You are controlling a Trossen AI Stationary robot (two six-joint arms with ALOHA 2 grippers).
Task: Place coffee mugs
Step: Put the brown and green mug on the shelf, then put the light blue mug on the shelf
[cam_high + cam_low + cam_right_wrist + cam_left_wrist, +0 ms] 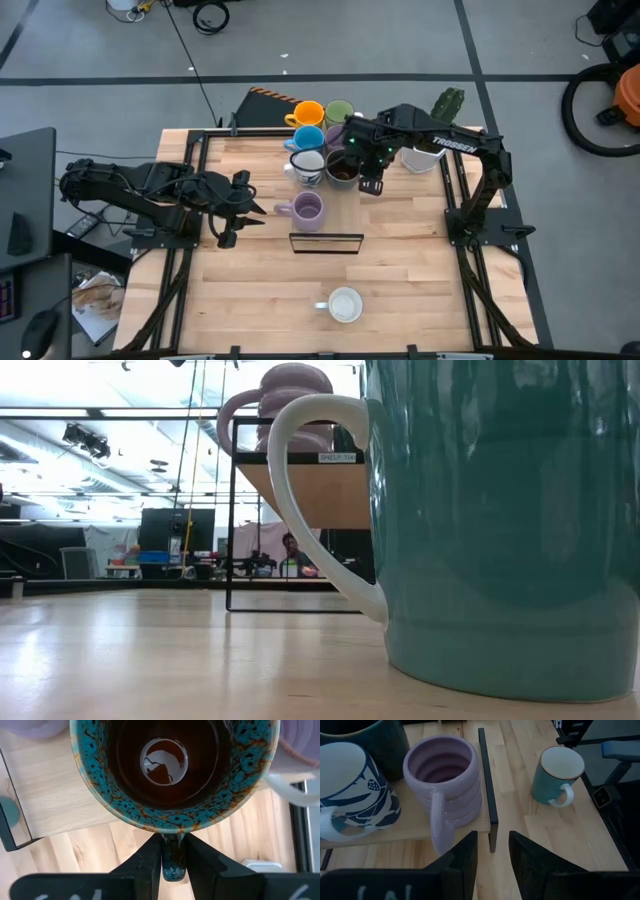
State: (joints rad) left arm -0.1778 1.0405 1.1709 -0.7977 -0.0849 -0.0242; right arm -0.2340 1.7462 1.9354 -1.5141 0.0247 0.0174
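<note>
Several mugs stand on a low wooden shelf (326, 243) at the table's middle and far side: orange (308, 113), green (339, 111), blue (308, 137), white with a blue pattern (307, 166) and a ribbed purple one (305, 208). My right gripper (372, 181) is shut on the dark mug with a brown inside (165, 765), on the far part of the shelf. My left gripper (492, 842) is open and empty, just left of the purple mug (442, 775). A teal mug with a white inside (343, 305) stands on its base near the front edge. My right gripper pinches the dark mug's handle (172, 854) between its two fingers. The fingers come from above and point down. The mug is upright, mouth up, over the shelf board; whether its base rests on the board, I cannot tell.
A white planter with a cactus (440, 130) stands at the far right, under my right arm. The shelf's black frame (487, 785) runs just in front of the purple mug. Bare table lies in front of the shelf around the teal mug (500, 520).
</note>
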